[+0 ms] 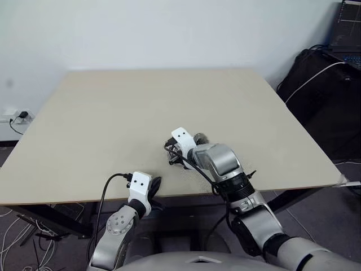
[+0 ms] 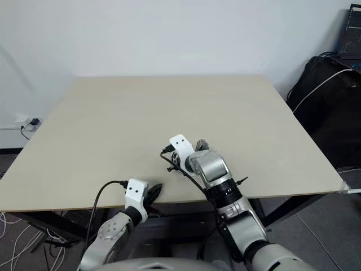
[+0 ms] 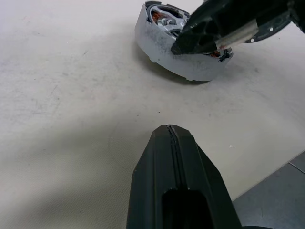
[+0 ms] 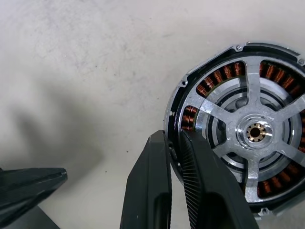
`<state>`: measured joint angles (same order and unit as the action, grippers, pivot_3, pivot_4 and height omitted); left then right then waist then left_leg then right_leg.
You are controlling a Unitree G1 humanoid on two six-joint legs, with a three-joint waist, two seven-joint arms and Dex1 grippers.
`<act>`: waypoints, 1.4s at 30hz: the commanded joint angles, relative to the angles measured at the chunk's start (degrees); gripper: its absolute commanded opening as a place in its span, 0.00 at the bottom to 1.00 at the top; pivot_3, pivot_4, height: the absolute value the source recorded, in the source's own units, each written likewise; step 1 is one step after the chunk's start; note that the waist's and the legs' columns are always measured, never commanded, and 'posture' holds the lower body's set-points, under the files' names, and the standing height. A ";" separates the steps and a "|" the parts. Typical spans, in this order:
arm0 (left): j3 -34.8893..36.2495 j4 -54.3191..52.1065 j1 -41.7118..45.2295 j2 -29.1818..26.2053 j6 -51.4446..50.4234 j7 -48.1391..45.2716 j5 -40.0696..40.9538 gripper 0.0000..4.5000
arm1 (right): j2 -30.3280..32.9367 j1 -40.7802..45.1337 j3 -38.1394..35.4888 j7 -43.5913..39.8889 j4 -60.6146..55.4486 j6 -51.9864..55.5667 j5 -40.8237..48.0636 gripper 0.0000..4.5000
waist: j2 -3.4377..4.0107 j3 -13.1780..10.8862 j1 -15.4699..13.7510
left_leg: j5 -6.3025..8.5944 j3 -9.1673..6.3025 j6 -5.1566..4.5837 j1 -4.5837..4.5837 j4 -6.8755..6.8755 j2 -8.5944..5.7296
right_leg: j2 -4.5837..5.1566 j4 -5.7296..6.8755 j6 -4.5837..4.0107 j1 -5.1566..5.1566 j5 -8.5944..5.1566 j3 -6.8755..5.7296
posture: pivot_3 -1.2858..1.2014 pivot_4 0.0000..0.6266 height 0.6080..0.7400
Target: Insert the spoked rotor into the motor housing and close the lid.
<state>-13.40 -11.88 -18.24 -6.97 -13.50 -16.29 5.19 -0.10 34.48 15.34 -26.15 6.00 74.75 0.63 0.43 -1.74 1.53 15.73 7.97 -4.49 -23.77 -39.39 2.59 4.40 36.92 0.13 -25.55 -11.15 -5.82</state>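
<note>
Your left gripper [image 3: 170, 130] rises from the bottom centre of the frame, its two black fingers pressed together along a thin seam, nothing between them. It hovers over bare tabletop [image 3: 71, 95], pale and lightly scuffed. Near the top, right of centre, the motor housing [image 3: 164, 47] lies on the table, its grey side wall facing you, copper windings peeking inside the rim. The right gripper [image 3: 178, 46] reaches in from the upper right, black fingertips at the housing's rim.
</note>
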 commanded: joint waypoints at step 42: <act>0.14 -1.98 0.89 -1.05 0.02 -0.99 0.72 0.00 | -2.83 -1.63 -27.47 17.53 -12.45 -25.24 20.19 0.01 | 0.12 -0.07 0.66 | -0.03 0.09 0.05 0.02 0.28 -0.02 | -0.07 -0.06 -0.05 0.07 -0.05 0.07 | 0.52 0.00 1.00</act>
<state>-13.40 -11.89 -17.81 -8.00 -13.64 -16.91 5.58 -4.84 33.87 -13.63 -9.74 -4.74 52.99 23.79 0.56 -1.81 2.20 15.70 8.07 -4.44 -23.72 -39.11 2.57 4.33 36.83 0.09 -25.50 -11.21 -5.76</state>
